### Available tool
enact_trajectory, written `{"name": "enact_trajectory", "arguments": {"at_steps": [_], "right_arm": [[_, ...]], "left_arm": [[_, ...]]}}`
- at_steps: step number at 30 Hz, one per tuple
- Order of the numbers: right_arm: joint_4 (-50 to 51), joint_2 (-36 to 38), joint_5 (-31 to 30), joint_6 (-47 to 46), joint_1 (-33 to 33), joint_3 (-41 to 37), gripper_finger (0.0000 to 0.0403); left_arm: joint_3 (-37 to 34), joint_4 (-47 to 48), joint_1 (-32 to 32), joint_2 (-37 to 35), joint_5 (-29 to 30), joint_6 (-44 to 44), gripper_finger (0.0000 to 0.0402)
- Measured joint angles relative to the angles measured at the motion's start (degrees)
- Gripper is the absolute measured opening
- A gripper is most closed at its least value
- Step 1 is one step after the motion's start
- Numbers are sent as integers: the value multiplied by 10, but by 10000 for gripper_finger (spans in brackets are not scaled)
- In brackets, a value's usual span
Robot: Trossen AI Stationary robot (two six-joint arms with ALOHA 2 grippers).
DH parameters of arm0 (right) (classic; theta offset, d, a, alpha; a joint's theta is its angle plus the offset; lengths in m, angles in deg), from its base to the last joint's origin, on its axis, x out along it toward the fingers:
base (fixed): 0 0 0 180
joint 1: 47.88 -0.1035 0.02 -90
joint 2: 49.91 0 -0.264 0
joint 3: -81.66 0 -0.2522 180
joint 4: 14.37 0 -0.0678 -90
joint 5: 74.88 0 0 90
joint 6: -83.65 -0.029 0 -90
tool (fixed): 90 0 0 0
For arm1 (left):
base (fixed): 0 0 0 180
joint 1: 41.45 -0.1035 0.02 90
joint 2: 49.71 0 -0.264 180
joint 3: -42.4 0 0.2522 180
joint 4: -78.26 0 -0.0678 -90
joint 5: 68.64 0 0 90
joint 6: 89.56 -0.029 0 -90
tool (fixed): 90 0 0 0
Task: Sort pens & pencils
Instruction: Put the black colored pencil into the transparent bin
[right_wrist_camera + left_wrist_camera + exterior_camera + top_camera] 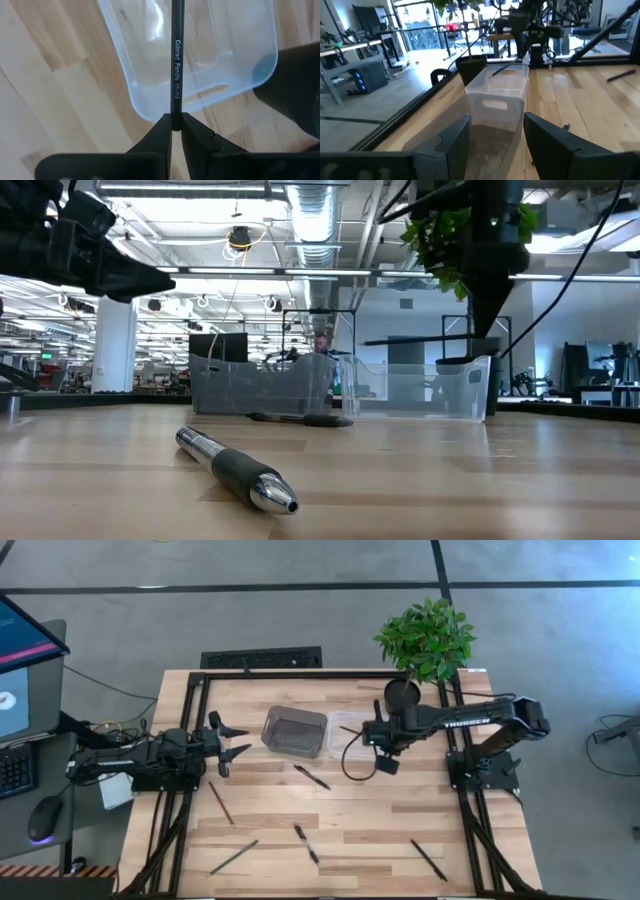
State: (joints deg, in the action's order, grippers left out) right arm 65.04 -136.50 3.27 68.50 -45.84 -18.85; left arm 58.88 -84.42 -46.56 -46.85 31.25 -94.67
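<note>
My right gripper (pixel 373 736) hovers over the clear tray (pixel 345 737), shut on a thin dark pencil (pixel 176 60) printed "Colored Pencils". The grey tray (pixel 294 730) stands just to the clear tray's left. My left gripper (pixel 233 741) waits open beside the grey tray, touching nothing; its fingers (pixel 451 142) point toward that tray. Loose on the wood lie black pens (pixel 312 777) (pixel 306 843) (pixel 428 859) and thin pencils (pixel 221 802) (pixel 234 856). One pen (pixel 235 470) fills the foreground of the low view. My right gripper pinches the pencil near one end (pixel 175 107) between its two fingertips (pixel 162 131). The rest of the pencil sticks out ahead of the fingers over the clear tray (pixel 150 95). It is lifted clear, touching neither tray nor table.
A potted plant (pixel 425 640) stands at the far edge behind the right arm. A black frame rail (pixel 300 674) runs round the table. A cable (pixel 352 765) loops below the right gripper. Bare wood lies between the loose sticks near the front edge.
</note>
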Motion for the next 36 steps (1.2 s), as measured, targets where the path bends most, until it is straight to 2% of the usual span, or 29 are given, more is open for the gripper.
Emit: {"name": "enact_trajectory", "arguments": {"at_steps": [11, 23, 36], "right_arm": [[-53, -50, 0, 17, 36, -5, 59], [-48, -135, 0, 47, 49, -7, 59], [-45, -135, -2, 46, 44, -6, 59]], "left_arm": [[0, 0, 0, 4, -1, 0, 174], [0, 0, 0, 25, 1, 2, 174], [0, -1, 0, 25, 12, -3, 174]]}}
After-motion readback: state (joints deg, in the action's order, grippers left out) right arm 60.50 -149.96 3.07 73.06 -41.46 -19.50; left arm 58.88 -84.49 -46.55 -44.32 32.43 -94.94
